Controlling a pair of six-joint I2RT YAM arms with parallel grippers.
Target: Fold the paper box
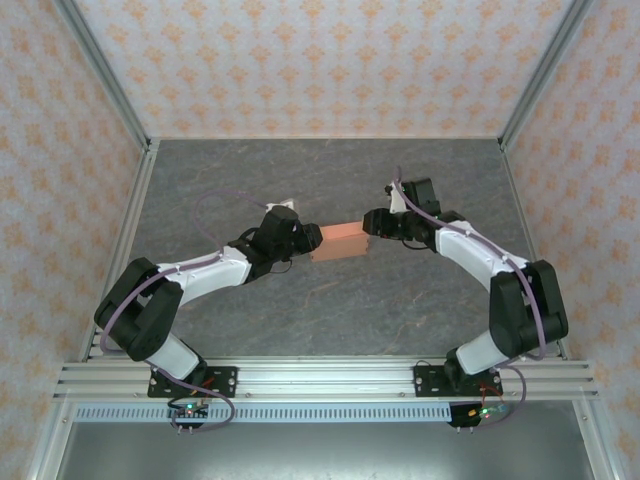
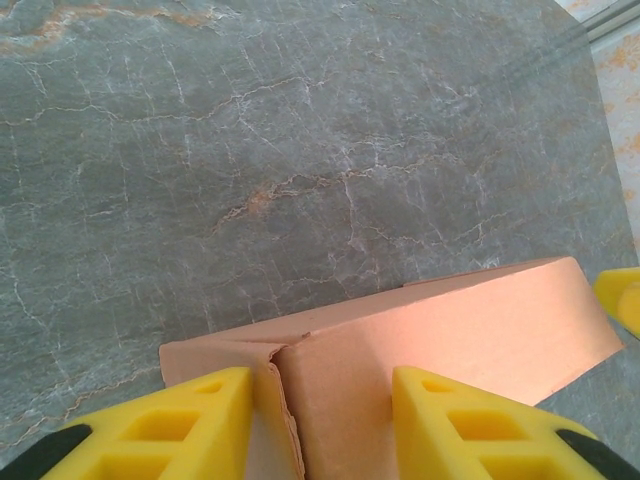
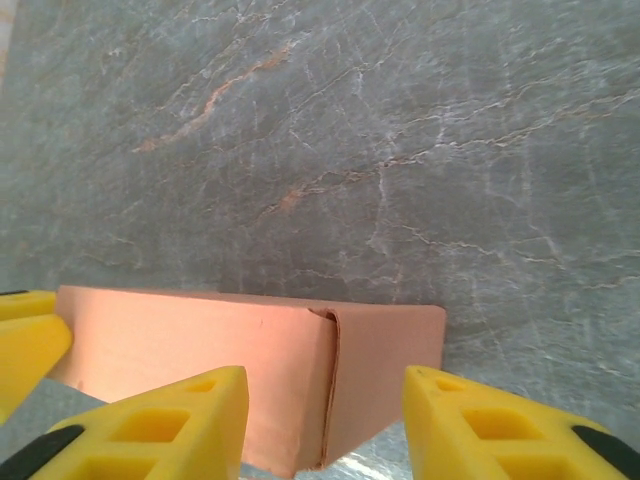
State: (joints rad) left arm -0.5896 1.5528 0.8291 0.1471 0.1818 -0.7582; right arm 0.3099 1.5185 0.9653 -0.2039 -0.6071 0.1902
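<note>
**Paper box bridging two pincers**

The paper box (image 1: 340,241) is lying over the middle of the grey tabletop (image 1: 330,330). My left pincer (image 2: 320,375) is straddling one end, and I cannot tell if it is gripping. My right pincer (image 3: 325,375) is standing parted at the other end, not pinching it.

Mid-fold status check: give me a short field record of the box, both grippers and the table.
box: salmon-orange box, folded into a rectangular block, spanning between both grippers
left gripper: left gripper at the box's left end, fingers either side of it; grip cannot be told
right gripper: right gripper at the box's right end, open, with table showing between one finger and the box
seam: one flap edge at the left end gapes slightly
table: grey marbled table
</note>
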